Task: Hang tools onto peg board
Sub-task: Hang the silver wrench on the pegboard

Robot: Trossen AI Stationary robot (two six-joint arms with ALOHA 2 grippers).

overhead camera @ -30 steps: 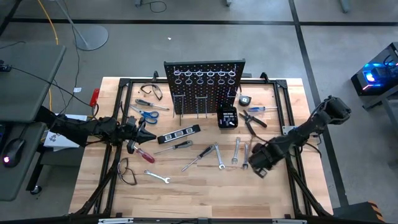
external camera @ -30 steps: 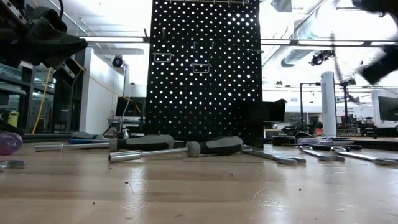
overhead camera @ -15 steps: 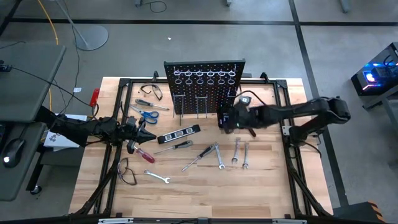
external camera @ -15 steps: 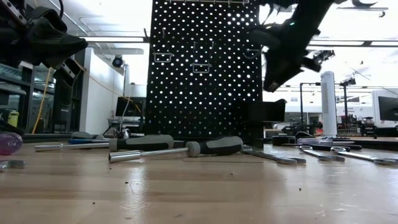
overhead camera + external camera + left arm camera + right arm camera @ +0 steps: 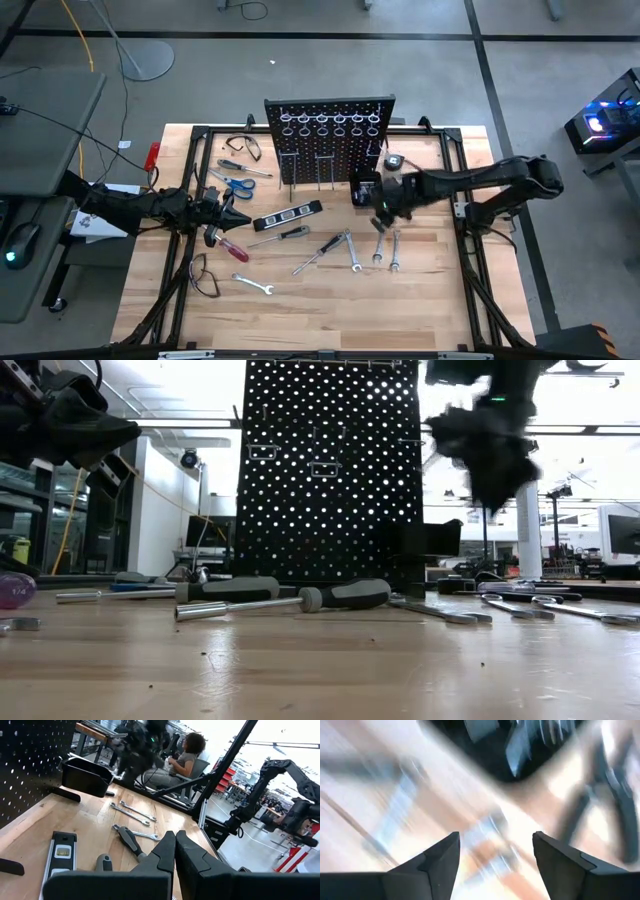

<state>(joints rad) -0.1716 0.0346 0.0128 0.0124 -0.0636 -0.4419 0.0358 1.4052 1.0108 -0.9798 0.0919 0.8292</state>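
Right gripper (image 5: 495, 855) released, fingers wide, empty, above wrenches (image 5: 385, 245) just near of small black box (image 5: 364, 187). Left gripper (image 5: 175, 851) clenched at table's left. Low view: peg board (image 5: 330, 470) upright, perforated black panel.

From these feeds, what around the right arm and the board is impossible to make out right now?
- Right wrist view: motion blur smears everything beyond the right gripper; no tool identifiable.
- Low view: the right gripper is a dark smear.
- High view: the right arm covers the table beside the small black box.
- High view: the peg board rings are too small to tell whether any tool hangs there.
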